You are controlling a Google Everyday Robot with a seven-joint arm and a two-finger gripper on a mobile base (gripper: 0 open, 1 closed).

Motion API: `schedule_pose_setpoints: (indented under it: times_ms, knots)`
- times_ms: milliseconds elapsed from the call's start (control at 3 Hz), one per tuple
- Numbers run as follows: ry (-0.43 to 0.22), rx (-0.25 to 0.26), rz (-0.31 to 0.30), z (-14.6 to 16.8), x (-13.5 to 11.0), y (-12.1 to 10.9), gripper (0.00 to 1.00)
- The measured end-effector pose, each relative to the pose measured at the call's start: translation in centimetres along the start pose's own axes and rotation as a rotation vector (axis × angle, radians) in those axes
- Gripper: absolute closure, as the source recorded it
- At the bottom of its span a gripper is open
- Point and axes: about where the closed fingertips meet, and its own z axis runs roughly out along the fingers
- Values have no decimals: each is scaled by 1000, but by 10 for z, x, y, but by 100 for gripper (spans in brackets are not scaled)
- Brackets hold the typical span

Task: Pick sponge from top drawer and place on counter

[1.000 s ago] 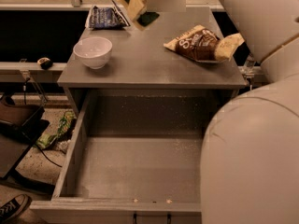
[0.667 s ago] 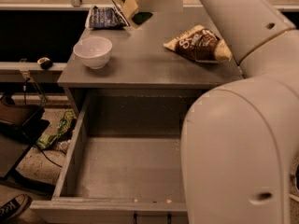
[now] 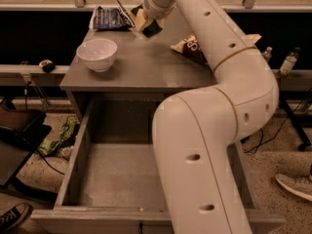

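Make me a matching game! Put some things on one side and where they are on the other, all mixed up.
Things:
1. white bowl
2. sponge
3. top drawer
4. snack bag

Places:
A. gripped in the hand, over the back of the counter
B. pulled open below the counter
C. on the counter, toward the picture's left
D. on the counter, partly behind the arm

Pairs: 1-C, 2-A, 3-B, 4-D

White arm rises in front of the counter, elbow bent past its right edge, forearm reaching back-left over it. Gripper above counter's rear edge, clamped on sponge.
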Motion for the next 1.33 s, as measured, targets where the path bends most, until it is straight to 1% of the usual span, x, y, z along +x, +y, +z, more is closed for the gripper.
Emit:
schedule_pose_setpoints:
  times_ms: [333,1333]
  knots:
    - [-1,3,2,4,0,-3,73]
    - [-1,3,2,4,0,-2,4]
